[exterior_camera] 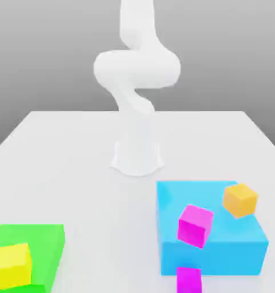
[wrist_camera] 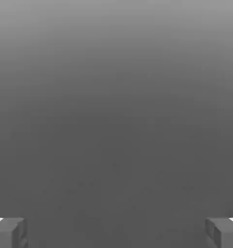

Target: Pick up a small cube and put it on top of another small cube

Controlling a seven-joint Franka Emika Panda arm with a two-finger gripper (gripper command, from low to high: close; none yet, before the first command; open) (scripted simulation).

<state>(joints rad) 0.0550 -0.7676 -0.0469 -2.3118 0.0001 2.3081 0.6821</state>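
We start with the biggest thing, the white table, with the arm rising from its base at about twelve o'clock from the table's middle in the exterior view. Next in size is the blue block at roughly four o'clock, then the flatter green block at about eight o'clock.

Then the small cubes. An orange cube sits tilted at the blue block's far corner toward two o'clock, and a magenta cube rests on the same block, tilted, near its middle. A second magenta cube lies on the table just in front of the blue block at six o'clock from the first. A yellow cube sits on the green block's near corner.

In the hand view, the gripper has its fingers spread wide apart with nothing between them, and no cube beneath.

We judge the cubes to be light, rigid and smooth-faced, so they should hold well if we pinch two opposite flat sides near the middle. The tilted ones may call for turning the wrist to square up with their faces; a corner pinch could let them slip or twist.
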